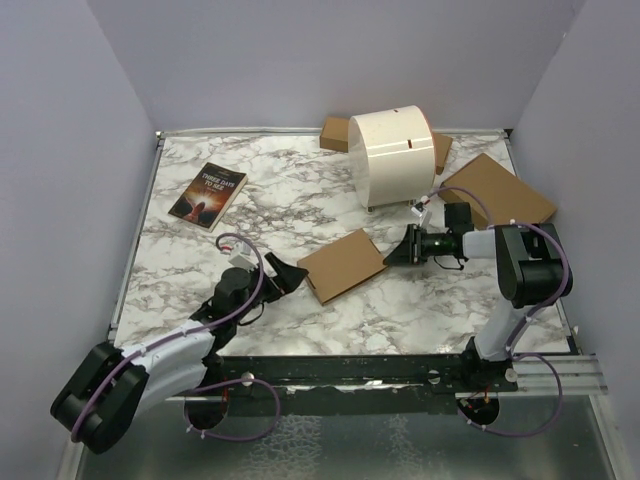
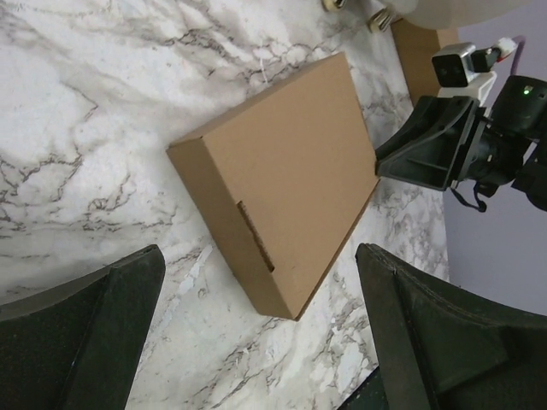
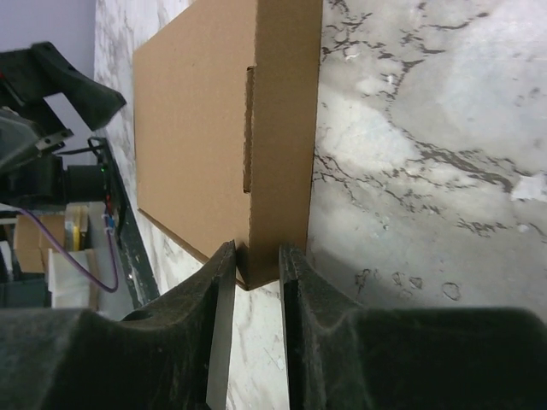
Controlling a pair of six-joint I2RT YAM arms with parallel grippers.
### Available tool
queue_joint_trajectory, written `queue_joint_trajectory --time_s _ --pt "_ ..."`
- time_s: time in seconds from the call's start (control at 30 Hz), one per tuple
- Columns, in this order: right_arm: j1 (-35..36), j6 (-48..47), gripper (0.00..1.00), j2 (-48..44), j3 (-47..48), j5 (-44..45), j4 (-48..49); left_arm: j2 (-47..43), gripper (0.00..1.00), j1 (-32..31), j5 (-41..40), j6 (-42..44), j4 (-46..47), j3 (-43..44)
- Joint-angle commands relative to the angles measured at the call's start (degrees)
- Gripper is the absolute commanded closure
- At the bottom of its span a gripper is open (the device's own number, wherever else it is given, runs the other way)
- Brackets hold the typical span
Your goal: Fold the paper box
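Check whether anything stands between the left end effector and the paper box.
Nothing visible does. Only bare marble table lies between the open left end effector and the near side of the paper box.

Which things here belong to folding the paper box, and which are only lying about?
For the job: paper box; right gripper at its corner; left gripper beside it.
Lying about: book; white cylinder; flat cardboard pieces.

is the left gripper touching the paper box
Apart. The left wrist view shows bare marble between the left gripper's open fingers and the paper box on both sides.
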Motion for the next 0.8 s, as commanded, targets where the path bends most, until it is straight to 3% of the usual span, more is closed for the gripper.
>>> queue_joint_trajectory --time_s 0.0,0.37,0.53,0.63,0.77 --pt "-2.55 0.0 0.76 3.17 1.12 3.56 -2.12 3.87 0.01 0.32 3.13 -1.29 2.32 -0.49" --pt "-3.84 -0.89 0.78 5.74 1.42 2.6 -3.32 15.08 0.01 -1.4 4.75 -3.06 12.37 0.77" --pt "-4.07 -3.62 0.76 3.43 2.8 -2.25 -4.57 12.03 0.03 -1.43 1.17 11.01 -0.57 7.74" --pt "-4.87 -4.48 0.69 0.86 3.06 -6.62 -3.82 8.69 0.05 -1.16 -2.09 20.39 -7.79 11.36" --pt "-6.25 -8.03 0.46 -4.26 3.59 -10.46 -5.3 8.53 0.07 0.69 -1.78 27.49 -6.24 13.38"
